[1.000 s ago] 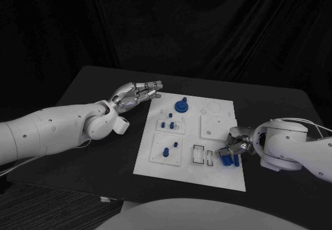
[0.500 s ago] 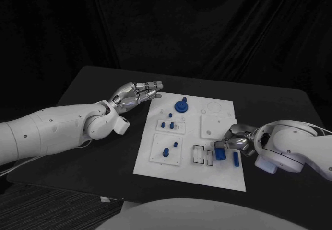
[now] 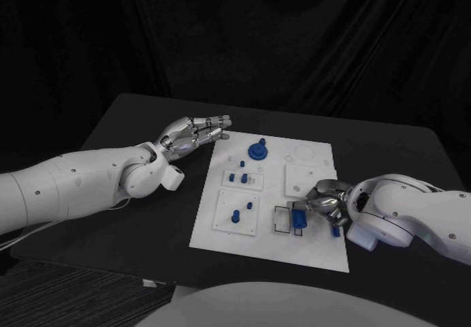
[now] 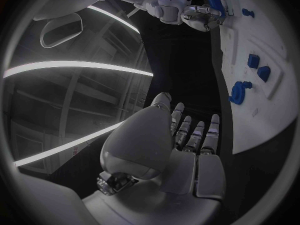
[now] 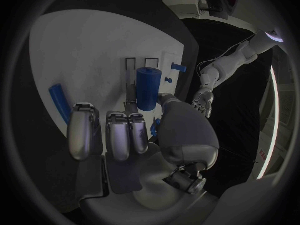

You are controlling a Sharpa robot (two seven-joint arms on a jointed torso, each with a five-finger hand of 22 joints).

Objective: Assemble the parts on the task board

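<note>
Right hand (image 3: 322, 203), clamped on blue cylinder (image 5: 147, 88), has moved inward over black-outlined slots (image 3: 288, 219); insertion likely next. Left hand (image 3: 193, 133) unchanged, fingers apart, holding nothing.

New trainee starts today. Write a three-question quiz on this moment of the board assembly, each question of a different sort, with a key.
1. True or false: the left hand holds a blue part.
2. Multiple choice: the blue cylinder is held by the right hand over A) the bare table, B) the black-outlined slots on the task board, C) the round blue knob piece.
3. Short answer: where does the loose blue rod lie relative to the right hand?

Key
1. False: it hovers with nothing in it by the board's far left corner.
2. B.
3. On the board beside the right hand, not held.
</note>
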